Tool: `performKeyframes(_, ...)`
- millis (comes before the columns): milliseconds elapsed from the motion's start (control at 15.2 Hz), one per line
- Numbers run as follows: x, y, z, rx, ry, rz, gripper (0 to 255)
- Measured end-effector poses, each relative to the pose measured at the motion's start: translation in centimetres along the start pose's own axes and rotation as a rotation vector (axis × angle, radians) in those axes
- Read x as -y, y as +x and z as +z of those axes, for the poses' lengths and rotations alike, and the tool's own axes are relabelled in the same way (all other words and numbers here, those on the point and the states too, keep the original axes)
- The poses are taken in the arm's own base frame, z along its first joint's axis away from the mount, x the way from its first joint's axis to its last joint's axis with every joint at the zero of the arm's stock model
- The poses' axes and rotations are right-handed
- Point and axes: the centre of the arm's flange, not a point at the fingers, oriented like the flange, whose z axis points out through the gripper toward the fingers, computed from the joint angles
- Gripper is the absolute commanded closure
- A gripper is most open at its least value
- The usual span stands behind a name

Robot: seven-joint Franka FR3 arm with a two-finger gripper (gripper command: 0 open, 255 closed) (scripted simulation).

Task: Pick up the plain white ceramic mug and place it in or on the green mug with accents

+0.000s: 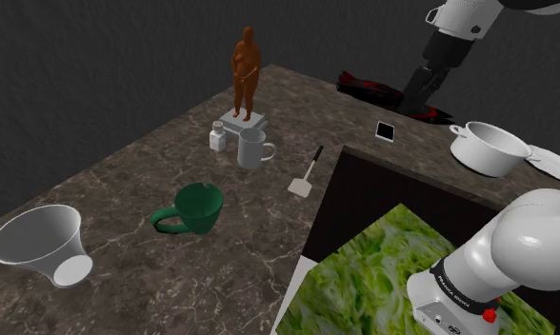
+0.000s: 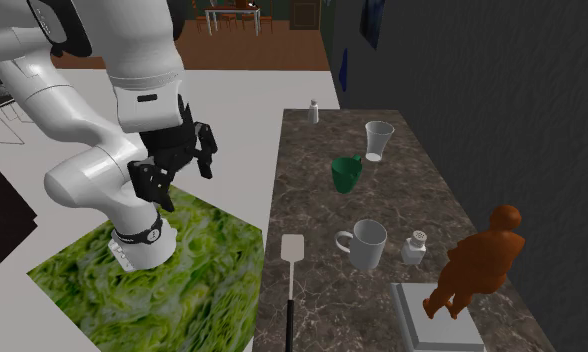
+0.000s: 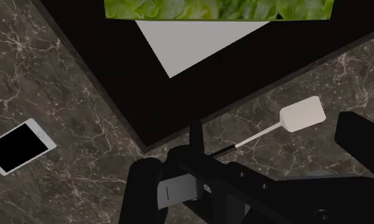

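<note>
1. The plain white mug (image 1: 256, 149) (image 2: 367, 245) stands upright on the dark marbled stone surface (image 1: 126, 162) (image 2: 342, 300). Nothing touches it, and in the shoulder view its handle points to the right.
2. Just beside the mug is a small white shaker (image 1: 216, 142) (image 2: 415, 247). Close behind both stands a reddish-brown human figurine (image 1: 246, 71) (image 2: 482, 260) on a grey block base (image 1: 243, 121) (image 2: 432, 315).
3. The dark green mug (image 1: 200, 209) (image 2: 347, 175) sits apart from the white one, with bare surface between them. In the shoulder view its handle points to the left.
4. A white flared vessel (image 1: 40, 243) (image 2: 379, 140) lies beyond the green mug, on the side away from the white mug.
5. A white spatula with a dark handle (image 1: 304, 183) (image 2: 292, 247) (image 3: 302, 114) lies flat near the surface's edge, between the white mug and the stand with a leafy green top (image 1: 364, 257) (image 2: 132, 290) (image 3: 217, 7).
6. The white arm (image 2: 82, 180) holds the black jaws in the air, well away from both mugs. They stand apart and grip nothing.
7. In the wrist view the spatula and a white-framed phone with a black screen (image 3: 17, 146) (image 1: 386, 130) lie below the jaws, on either side of a corner in the surface's edge.
8. A white pot with side handles (image 1: 485, 147) stands at the shoulder view's right.
</note>
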Motion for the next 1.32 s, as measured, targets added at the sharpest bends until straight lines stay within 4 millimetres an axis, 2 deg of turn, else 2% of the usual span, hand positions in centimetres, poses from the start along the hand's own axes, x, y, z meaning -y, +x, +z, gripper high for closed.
performKeyframes(198, 1.1, 0.9, 0.7, -0.002, -0.001, 0.001, 0)
performKeyframes(1056, 11.4, 12.0, 7.3, -0.029, -0.015, 0.019, 0)
performKeyframes(1320, 14.8, 15.3, 9.9, -0.037, -0.019, 0.024, 0)
